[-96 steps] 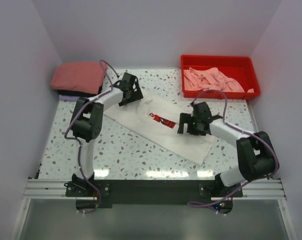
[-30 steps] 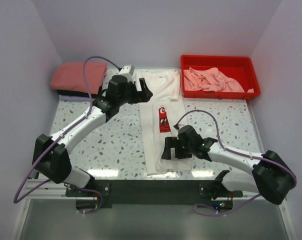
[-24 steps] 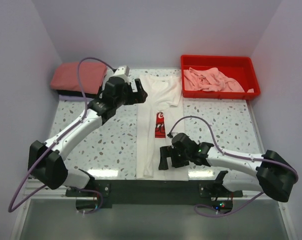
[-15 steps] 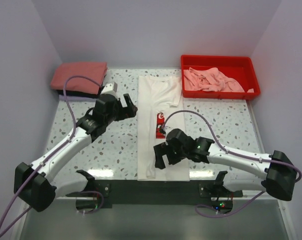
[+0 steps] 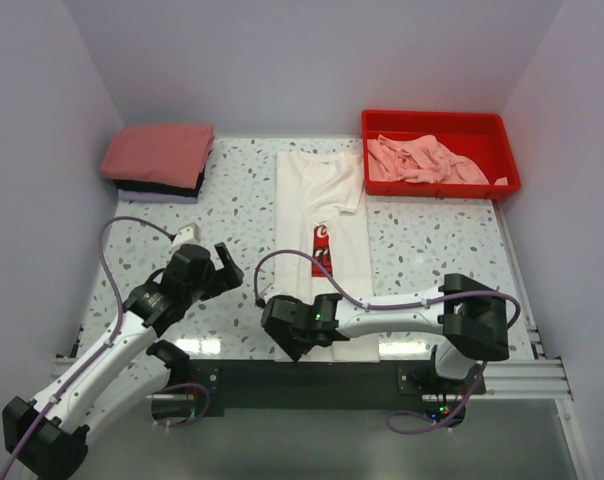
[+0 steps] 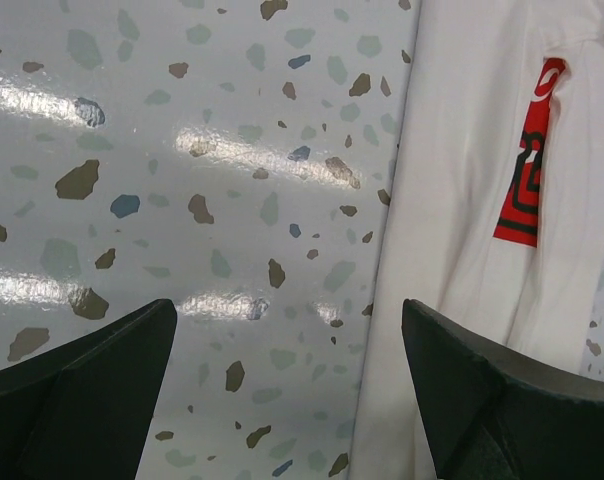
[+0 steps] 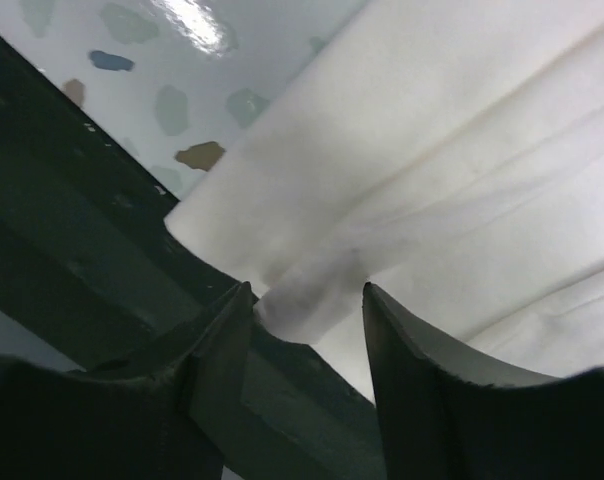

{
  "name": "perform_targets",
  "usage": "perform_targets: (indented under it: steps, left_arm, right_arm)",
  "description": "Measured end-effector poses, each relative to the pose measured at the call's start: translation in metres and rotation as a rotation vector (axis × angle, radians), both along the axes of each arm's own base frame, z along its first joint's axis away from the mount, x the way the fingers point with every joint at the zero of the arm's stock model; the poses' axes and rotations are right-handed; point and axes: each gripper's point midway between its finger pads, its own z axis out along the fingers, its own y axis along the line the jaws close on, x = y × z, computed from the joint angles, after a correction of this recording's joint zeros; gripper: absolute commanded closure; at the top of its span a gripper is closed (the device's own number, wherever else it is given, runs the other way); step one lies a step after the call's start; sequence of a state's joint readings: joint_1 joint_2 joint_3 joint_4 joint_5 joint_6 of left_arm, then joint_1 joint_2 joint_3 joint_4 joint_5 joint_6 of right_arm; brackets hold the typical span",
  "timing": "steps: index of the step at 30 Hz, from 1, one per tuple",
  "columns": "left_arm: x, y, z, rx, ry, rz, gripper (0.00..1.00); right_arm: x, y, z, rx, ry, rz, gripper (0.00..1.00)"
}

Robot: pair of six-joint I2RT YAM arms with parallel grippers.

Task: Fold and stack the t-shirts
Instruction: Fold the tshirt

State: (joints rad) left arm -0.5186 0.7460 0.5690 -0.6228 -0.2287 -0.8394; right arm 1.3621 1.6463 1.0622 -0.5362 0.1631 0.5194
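**Right hand on the shirt's near-left corner**

At far left we see the folded stack (image 5: 157, 160), with bare surface (image 5: 232, 200) between it and the white t-shirt (image 5: 320, 215). The left hand (image 6: 289, 310) hovers low over that gap, fingers spread and holding nothing. The shirt lies as a long strip running to the near edge. There the right hand (image 7: 307, 295), reaching across leftward, is closing around a bunched fold of hem. At far right, pink shirts (image 5: 422, 160) fill the red tray (image 5: 437, 120).
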Motion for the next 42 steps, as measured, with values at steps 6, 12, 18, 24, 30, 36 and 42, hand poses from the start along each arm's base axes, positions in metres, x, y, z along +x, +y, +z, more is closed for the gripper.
perform_targets:
  steps: [6,12,18,24,30,36,42]
  left_arm:
    - [0.0,0.0,-0.002,-0.006,0.008,0.01,0.0]
    - [-0.001,0.0,-0.015,0.024,0.061,0.009,0.0]
    - [-0.002,-0.002,-0.013,0.013,0.059,0.001,0.0]
    - [-0.004,-0.005,-0.014,0.005,0.069,-0.016,0.0]
    - [-0.008,-0.007,-0.02,0.013,0.103,-0.048,0.0]
    - [-0.016,-0.017,-0.025,-0.009,0.147,-0.109,0.0]
    - [-0.036,-0.047,-0.03,-0.071,0.176,-0.262,0.0]
  right_arm:
    - [0.007,-0.019,-0.008,-0.085,-0.042,-0.061,0.81]
    - [0.013,-0.028,-0.008,-0.103,-0.066,-0.145,0.9]
    - [0.006,-0.05,-0.015,-0.094,-0.032,-0.272,0.84]
    - [-0.005,-0.082,-0.027,-0.063,0.014,-0.401,0.77]
    - [-0.006,-0.075,-0.011,0.036,0.03,-0.438,0.55]
    - [-0.001,-0.064,0.023,0.158,0.016,-0.415,0.01]
    - [0.014,-0.074,0.057,0.227,-0.067,-0.462,0.01]
